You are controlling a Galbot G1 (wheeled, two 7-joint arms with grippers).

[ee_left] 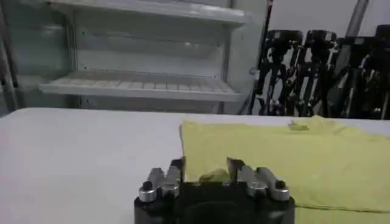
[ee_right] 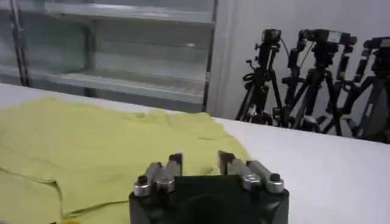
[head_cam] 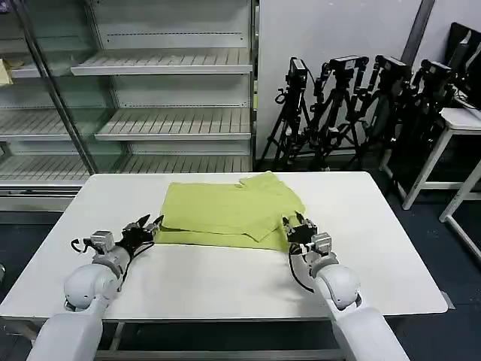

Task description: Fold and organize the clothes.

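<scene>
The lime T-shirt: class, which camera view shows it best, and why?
The head view: the whole folded T-shirt lies visible on the white table, between both grippers. The left wrist view shows one corner and edge; the right wrist view shows overlapping folds close up.

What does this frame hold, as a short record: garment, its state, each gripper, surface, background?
garment: lime T-shirt, lying flat
state: partly folded, layers overlapping, print not visible
left gripper: fingers open, at the shirt's near left corner, low over the table
right gripper: fingers open, at the shirt's near right corner
surface: white table
background: shelves behind the table, tripods to the robot's right
</scene>
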